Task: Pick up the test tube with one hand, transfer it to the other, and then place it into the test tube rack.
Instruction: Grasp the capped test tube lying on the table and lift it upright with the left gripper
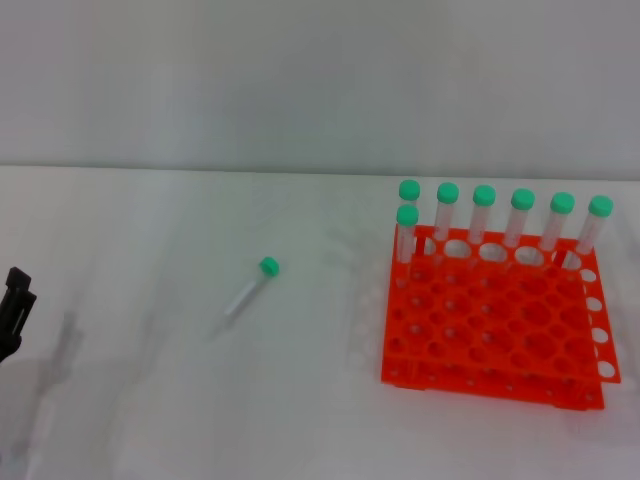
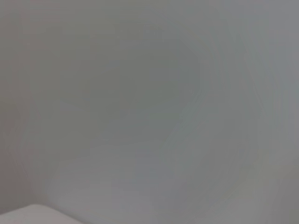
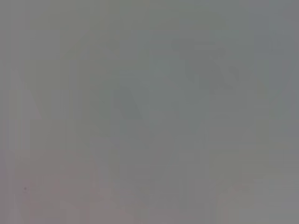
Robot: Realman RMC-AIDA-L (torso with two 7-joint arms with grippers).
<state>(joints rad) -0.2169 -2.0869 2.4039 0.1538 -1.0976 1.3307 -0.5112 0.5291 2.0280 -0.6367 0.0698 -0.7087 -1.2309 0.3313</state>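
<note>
A clear test tube [image 1: 250,286] with a green cap lies on its side on the white table, cap toward the back right. The orange test tube rack [image 1: 495,325] stands to its right, with several green-capped tubes [image 1: 483,213] upright along its back row. My left gripper [image 1: 14,310] shows only as a black tip at the far left edge, well left of the lying tube and apart from it. My right gripper is out of view. Both wrist views show only blank grey.
The white table [image 1: 150,400] ends at a pale wall behind. One extra tube [image 1: 406,232] stands in the rack's second row at its left.
</note>
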